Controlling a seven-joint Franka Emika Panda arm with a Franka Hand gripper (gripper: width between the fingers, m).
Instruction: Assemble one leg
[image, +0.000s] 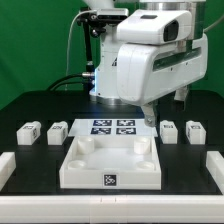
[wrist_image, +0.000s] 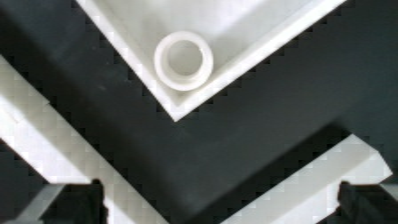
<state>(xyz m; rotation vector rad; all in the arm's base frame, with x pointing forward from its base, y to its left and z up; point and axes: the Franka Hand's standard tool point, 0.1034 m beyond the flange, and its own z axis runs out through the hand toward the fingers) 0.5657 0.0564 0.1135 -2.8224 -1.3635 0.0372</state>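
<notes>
Behind the long white frame rail closest to the exterior camera lies the square tabletop part (image: 78, 170), a glossy white plastic tray with raised walls, scooped corners and a small black-and-white tag on its front face. It rests flat on the matte black table (image: 30, 105). Behind it the legs stand in a row, all apart from the tray and none held. The first leg (image: 28, 131) and second leg (image: 57, 130) are on the exterior view's left. The third leg (image: 170, 131) and fourth leg (image: 194, 130) are on its right. Each is a stubby white block with a tagged face. Between the two pairs lies the marker board (image: 112, 127), thin and flat. The bulky white arm (image: 150, 60) reaches in from behind, wrist bent downward. Its end effector (image: 150, 118) hangs high by the tray's near corner on the exterior view's right. In the wrist view the dark fingers (wrist_image: 59, 203) sit far apart at the frame's edges, so the end effector (wrist_image: 214, 203) is spread wide and holds nothing. Beyond them that tray corner shows a smooth round socket (wrist_image: 182, 57).
</notes>
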